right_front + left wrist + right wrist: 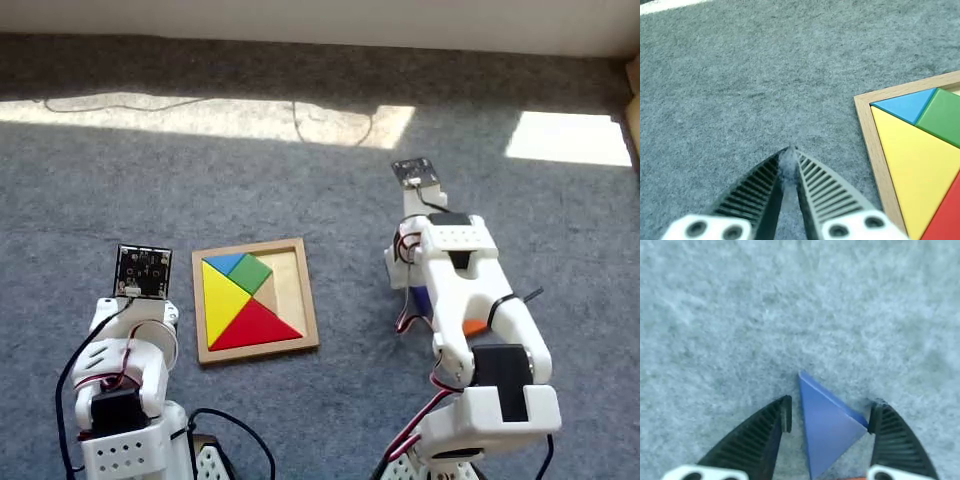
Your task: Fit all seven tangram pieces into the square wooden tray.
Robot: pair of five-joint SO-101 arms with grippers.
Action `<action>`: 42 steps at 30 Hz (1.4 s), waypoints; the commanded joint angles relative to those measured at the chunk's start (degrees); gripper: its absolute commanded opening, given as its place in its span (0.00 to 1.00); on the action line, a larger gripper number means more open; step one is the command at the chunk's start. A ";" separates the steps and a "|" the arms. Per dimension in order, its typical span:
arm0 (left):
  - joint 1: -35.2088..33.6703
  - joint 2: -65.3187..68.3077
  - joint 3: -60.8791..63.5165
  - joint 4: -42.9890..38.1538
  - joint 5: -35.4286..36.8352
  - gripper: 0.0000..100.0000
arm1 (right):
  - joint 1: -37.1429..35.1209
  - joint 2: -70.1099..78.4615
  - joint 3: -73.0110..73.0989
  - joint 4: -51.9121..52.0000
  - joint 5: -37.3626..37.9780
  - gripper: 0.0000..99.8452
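Right wrist view: my pincer [830, 409] stood open astride the blue triangle [827, 435], which lay on the carpet [740, 315] apart from the wooden tray [310, 295], where four pieces [228, 300] sat fitted and, I judged, three were left to place.

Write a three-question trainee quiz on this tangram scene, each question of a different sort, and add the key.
1. Which piece lies between the open fingers of the right end effector?
A) green square piece
B) dark blue triangular piece
C) pink parallelogram piece

2. True or false: the left end effector is shut and sits over the grey carpet, beside the square wooden tray.

3. Fill in the blank: inside the tray, the large yellow triangular piece lies edge to edge with a large ___ triangular piece.

Key:
1. B
2. True
3. Red, the large red triangular piece
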 commanded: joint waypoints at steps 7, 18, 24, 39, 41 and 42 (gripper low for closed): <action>-0.57 -2.33 -2.59 -0.09 -0.26 0.01 | -0.75 -0.40 0.40 -0.57 0.70 0.25; -0.57 -2.33 -2.59 0.00 -0.26 0.01 | 0.31 -0.84 0.31 3.21 0.70 0.25; -0.57 -2.33 -2.59 0.00 -0.26 0.01 | 0.31 -0.57 0.40 4.18 0.70 0.25; -0.66 -2.33 -2.59 -0.09 -0.26 0.01 | 1.98 -0.84 0.31 6.99 0.18 0.25; -0.66 -2.33 -2.59 -0.09 -0.26 0.01 | 0.66 -0.48 0.40 6.81 -0.35 0.25; -0.66 -2.33 -2.59 -0.09 -0.26 0.01 | 0.04 -0.40 0.40 6.73 -1.41 0.25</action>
